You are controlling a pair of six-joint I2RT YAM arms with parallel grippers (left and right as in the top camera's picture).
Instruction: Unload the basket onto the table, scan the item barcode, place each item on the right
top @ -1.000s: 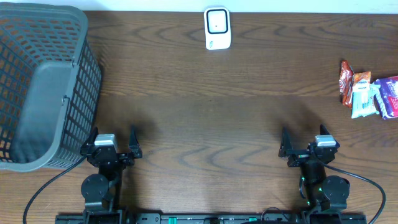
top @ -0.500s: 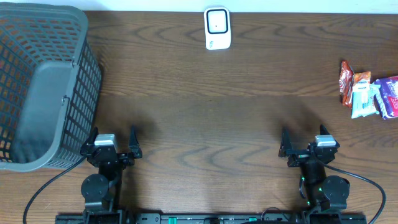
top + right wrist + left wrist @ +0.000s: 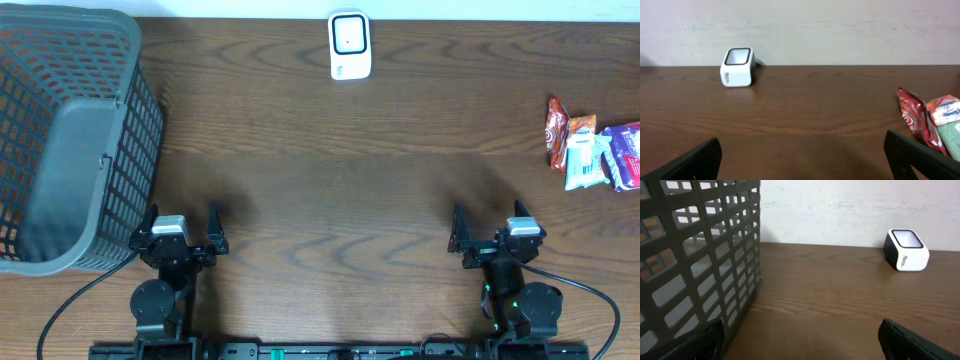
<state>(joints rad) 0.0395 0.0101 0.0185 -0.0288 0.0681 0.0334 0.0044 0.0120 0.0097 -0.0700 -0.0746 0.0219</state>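
A white barcode scanner (image 3: pixel 349 45) with a dark window stands at the table's far edge; it also shows in the left wrist view (image 3: pixel 906 249) and the right wrist view (image 3: pixel 738 66). Snack packets lie in a small pile at the far right: a red one (image 3: pixel 556 128), a white-green one (image 3: pixel 583 160) and a purple one (image 3: pixel 627 155). The red packet (image 3: pixel 916 120) appears in the right wrist view. My left gripper (image 3: pixel 182 229) and right gripper (image 3: pixel 490 229) rest near the front edge, both open and empty, far from the packets and scanner.
A large grey mesh basket (image 3: pixel 62 140) fills the back left and stands right beside my left gripper; its wall (image 3: pixel 695 255) dominates the left wrist view. A pale wall rises behind the brown wooden table (image 3: pixel 330 180).
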